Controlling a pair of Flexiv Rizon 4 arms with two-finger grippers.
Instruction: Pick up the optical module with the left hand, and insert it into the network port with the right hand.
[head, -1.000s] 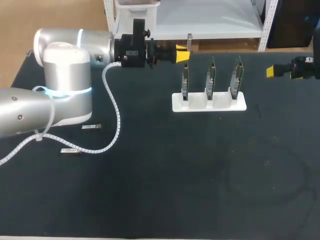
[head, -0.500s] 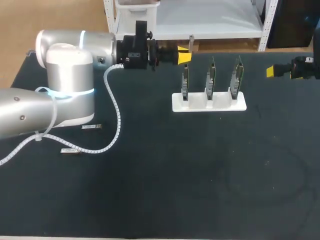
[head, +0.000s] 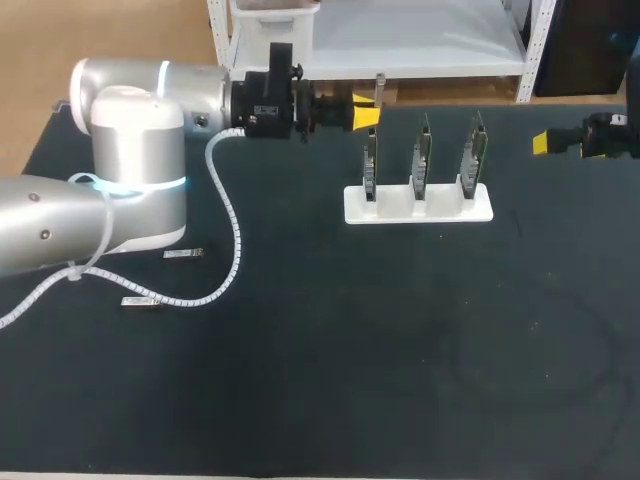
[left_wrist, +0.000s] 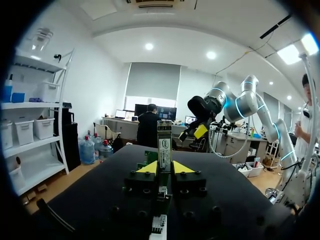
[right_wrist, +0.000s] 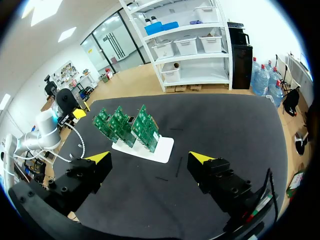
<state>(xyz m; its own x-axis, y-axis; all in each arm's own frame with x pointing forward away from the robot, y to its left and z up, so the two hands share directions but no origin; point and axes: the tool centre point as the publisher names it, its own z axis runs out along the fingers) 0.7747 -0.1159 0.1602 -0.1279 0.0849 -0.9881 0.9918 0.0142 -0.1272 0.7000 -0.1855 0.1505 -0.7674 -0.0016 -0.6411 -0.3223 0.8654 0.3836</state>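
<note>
Left pincer (head: 366, 112) is clamped on the optical module (left_wrist: 164, 148) (upright between its tips), at eleven o'clock from the card stand (head: 418, 206). Right pincer (right_wrist: 151, 158), at two o'clock, gapes wide, empty.

My left gripper (head: 365, 113), jaws clamped on the optical module (head: 379, 86), edged a little nearer the white board stand (head: 418, 205), its wrist rolling slightly, then eased back a touch from the stand.
</note>
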